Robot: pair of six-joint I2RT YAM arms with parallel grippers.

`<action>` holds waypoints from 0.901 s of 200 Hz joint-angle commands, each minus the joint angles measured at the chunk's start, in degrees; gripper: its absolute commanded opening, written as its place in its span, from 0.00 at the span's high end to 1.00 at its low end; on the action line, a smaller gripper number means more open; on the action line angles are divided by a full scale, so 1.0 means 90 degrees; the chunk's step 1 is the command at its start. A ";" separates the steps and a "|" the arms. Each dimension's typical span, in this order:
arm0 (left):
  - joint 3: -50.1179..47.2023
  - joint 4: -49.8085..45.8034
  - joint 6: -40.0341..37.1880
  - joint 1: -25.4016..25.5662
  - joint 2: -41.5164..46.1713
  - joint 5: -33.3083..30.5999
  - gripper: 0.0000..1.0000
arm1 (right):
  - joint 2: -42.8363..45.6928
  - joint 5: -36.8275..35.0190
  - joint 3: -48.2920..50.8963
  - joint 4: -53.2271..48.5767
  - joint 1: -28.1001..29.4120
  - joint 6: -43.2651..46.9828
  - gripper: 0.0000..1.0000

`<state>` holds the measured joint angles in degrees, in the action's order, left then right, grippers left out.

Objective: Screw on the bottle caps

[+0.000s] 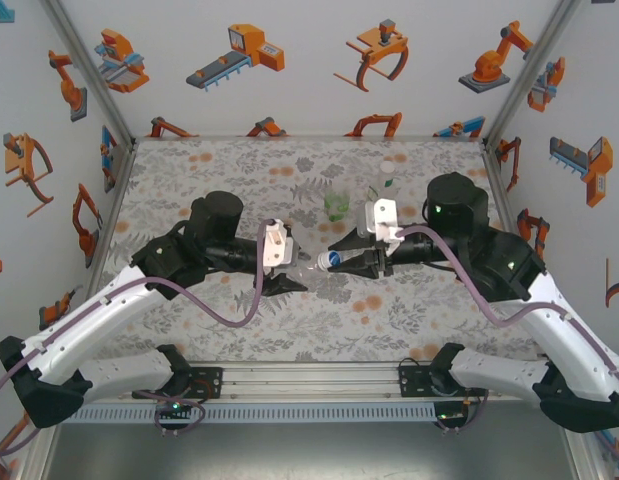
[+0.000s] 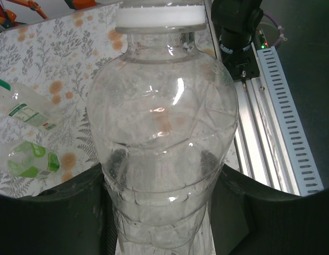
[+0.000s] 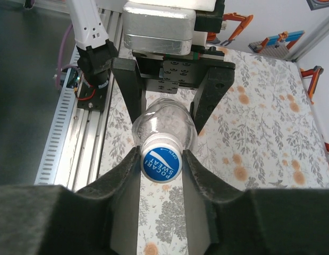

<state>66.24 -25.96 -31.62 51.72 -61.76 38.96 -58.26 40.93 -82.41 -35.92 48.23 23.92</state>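
Observation:
The short clear bottle [image 1: 311, 268] lies level between the two arms above the table. My left gripper [image 1: 287, 280] is shut on its lower body [image 2: 161, 133], a dark finger pressing each side. The blue cap [image 3: 161, 162], white-rimmed and printed POCARI SWEAT, sits on the bottle's neck. My right gripper [image 3: 161, 166] is shut on that cap [image 1: 333, 260], both fingers touching its rim. The squat green-tinted bottle [image 1: 336, 206] and the taller bottle with a green label band [image 1: 387, 180] stand behind, on the table.
The floral table mat [image 1: 219, 170] runs to the back wall. An aluminium rail [image 1: 309, 380] with both arm bases lies along the near edge. In the left wrist view the two other bottles [image 2: 26, 133] sit far left, the right arm's base [image 2: 238, 32] top right.

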 commanded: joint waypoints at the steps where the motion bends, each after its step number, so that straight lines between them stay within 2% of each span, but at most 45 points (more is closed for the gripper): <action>1: 0.0031 0.0111 -0.0047 0.0015 0.0120 0.0129 1.00 | 0.0157 -0.0174 0.0182 0.0406 0.0030 -0.0408 0.81; 17: -0.0118 0.0528 0.0120 0.0015 0.0152 -0.0099 1.00 | 0.0307 -0.0893 0.0532 0.0972 0.0025 -0.1464 1.00; 52: -0.0082 0.0894 0.0193 0.0015 -0.0114 -0.1226 1.00 | 0.0761 -0.3440 0.1561 0.1998 0.0032 -0.4648 1.00; 66: 0.0042 0.0829 0.0191 0.0015 -0.0280 -0.1643 1.00 | 0.0880 -0.4537 0.1749 0.1853 0.0032 -0.6192 1.00; 78: 0.0115 0.0828 0.0202 0.0015 -0.0395 -0.1972 1.00 | 0.0890 -0.5304 0.1763 0.1304 0.0032 -0.7692 1.00; 92: 0.0152 0.0836 0.0214 0.0010 -0.0492 -0.2233 1.00 | 0.0840 -0.5711 0.1716 0.0521 0.0032 -0.9343 1.00; 110: 0.0196 0.0838 0.0215 0.0005 -0.0587 -0.2394 1.00 | 0.0767 -0.5469 0.1836 0.0079 0.0031 -1.0859 1.00; 128: 0.0231 0.0776 0.0184 0.0005 -0.0638 -0.2314 1.00 | 0.0707 -0.5304 0.1928 0.0029 0.0032 -1.1469 1.00; 165: 0.0170 0.0783 0.0241 0.0007 -0.0661 -0.2175 1.00 | 0.0560 -0.5484 0.1599 -0.0168 0.0032 -1.1070 1.00; 180: 0.0171 0.0665 0.0174 0.0008 -0.0604 -0.2026 1.00 | 0.0567 -0.5547 0.1466 -0.0043 0.0031 -1.0479 0.79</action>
<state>65.47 -22.31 -30.37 52.05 -68.25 19.94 -53.06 -6.04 -66.67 -32.42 48.56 -72.36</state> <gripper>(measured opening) 0.540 0.333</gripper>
